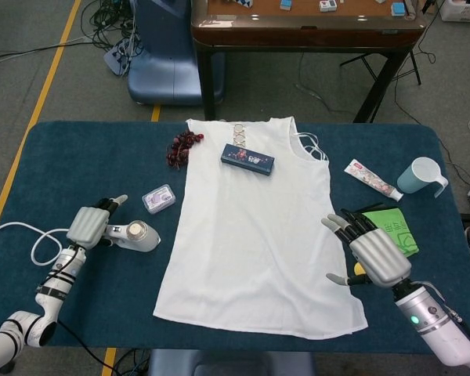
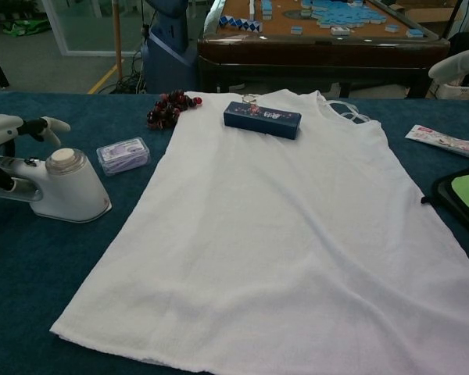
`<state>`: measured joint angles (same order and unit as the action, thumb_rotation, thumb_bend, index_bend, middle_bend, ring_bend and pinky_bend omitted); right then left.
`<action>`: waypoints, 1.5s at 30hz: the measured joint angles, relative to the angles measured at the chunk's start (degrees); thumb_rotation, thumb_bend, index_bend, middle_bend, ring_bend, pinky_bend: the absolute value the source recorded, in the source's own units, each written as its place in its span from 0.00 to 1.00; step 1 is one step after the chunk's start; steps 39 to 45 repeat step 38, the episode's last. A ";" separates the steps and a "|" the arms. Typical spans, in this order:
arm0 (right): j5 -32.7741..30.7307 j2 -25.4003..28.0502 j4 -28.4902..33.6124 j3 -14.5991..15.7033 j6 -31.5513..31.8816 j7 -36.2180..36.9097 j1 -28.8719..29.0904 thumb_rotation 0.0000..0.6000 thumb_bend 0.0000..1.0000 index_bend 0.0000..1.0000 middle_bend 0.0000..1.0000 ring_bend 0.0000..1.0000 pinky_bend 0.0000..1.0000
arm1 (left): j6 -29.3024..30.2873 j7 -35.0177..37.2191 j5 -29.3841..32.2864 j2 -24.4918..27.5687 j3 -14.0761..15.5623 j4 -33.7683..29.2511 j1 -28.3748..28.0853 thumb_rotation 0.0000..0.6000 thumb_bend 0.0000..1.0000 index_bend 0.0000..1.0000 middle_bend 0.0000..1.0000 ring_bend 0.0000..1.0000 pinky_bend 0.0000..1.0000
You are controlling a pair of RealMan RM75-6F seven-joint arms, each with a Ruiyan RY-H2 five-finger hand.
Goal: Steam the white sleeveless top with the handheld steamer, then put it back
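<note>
Your handheld steamer [image 1: 137,234] stands on the table [image 1: 78,157] at nine o'clock of the white sleeveless top [image 1: 254,227], which lies flat mid-table. Your left hand [image 1: 90,225] rests over its handle, fingers spread; your right hand [image 1: 372,254] hovers with fingers apart at the top's four o'clock edge.

White sleeveless top [image 1: 254,227] flat on tabletop [image 1: 78,157]; handheld steamer [image 1: 137,235] beside it, left hand [image 1: 90,225] at its handle.

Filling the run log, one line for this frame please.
steamer: standing on table, left of top | left hand: at handle, fingers lifting | right hand: open, at hem side | white top: flat
</note>
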<state>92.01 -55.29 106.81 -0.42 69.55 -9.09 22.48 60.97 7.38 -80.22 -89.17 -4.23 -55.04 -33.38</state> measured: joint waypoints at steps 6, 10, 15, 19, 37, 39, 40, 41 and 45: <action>-0.46 0.29 -1.28 -0.56 0.43 1.57 -0.29 0.60 0.10 0.10 0.14 0.07 0.14 | -1.23 -3.96 2.33 4.69 -0.45 -8.34 0.92 1.00 0.17 0.01 0.11 0.10 0.35; -1.49 0.40 -2.55 -0.78 0.42 2.22 -0.61 0.65 0.10 0.10 0.14 0.07 0.14 | -1.41 -5.50 3.97 8.91 -0.81 -15.12 2.01 1.00 0.17 0.01 0.11 0.10 0.35; -3.33 0.24 -4.80 -0.88 0.16 2.82 -1.29 0.92 0.17 0.10 0.14 0.07 0.14 | 2.29 -6.83 5.51 14.36 -1.63 -22.38 4.87 1.00 0.17 0.02 0.11 0.10 0.35; -3.98 -0.62 -6.93 -1.01 1.33 3.56 -2.34 1.00 0.20 0.10 0.15 0.07 0.14 | 7.98 -6.94 5.42 16.08 -2.04 -24.80 7.80 1.00 0.17 0.04 0.11 0.10 0.35; -2.73 -2.41 -8.42 0.40 9.48 1.08 -8.97 1.00 0.20 0.10 0.18 0.07 0.14 | 27.82 -13.82 0.09 21.24 3.13 -33.70 23.95 1.00 0.17 0.08 0.11 0.11 0.33; -2.58 -2.41 -8.25 0.50 9.83 0.83 -9.29 1.00 0.20 0.10 0.18 0.07 0.14 | 28.50 -14.19 -0.16 21.40 3.41 -34.15 24.58 1.00 0.17 0.08 0.11 0.11 0.33; -2.58 -2.41 -8.25 0.50 9.83 0.83 -9.29 1.00 0.20 0.10 0.18 0.07 0.14 | 28.50 -14.19 -0.16 21.40 3.41 -34.15 24.58 1.00 0.17 0.08 0.11 0.11 0.33; -2.58 -2.41 -8.25 0.50 9.83 0.83 -9.29 1.00 0.20 0.10 0.18 0.07 0.14 | 28.50 -14.19 -0.16 21.40 3.41 -34.15 24.58 1.00 0.17 0.08 0.11 0.11 0.33; -2.58 -2.41 -8.25 0.50 9.83 0.83 -9.29 1.00 0.20 0.10 0.18 0.07 0.14 | 28.50 -14.19 -0.16 21.40 3.41 -34.15 24.58 1.00 0.17 0.08 0.11 0.11 0.33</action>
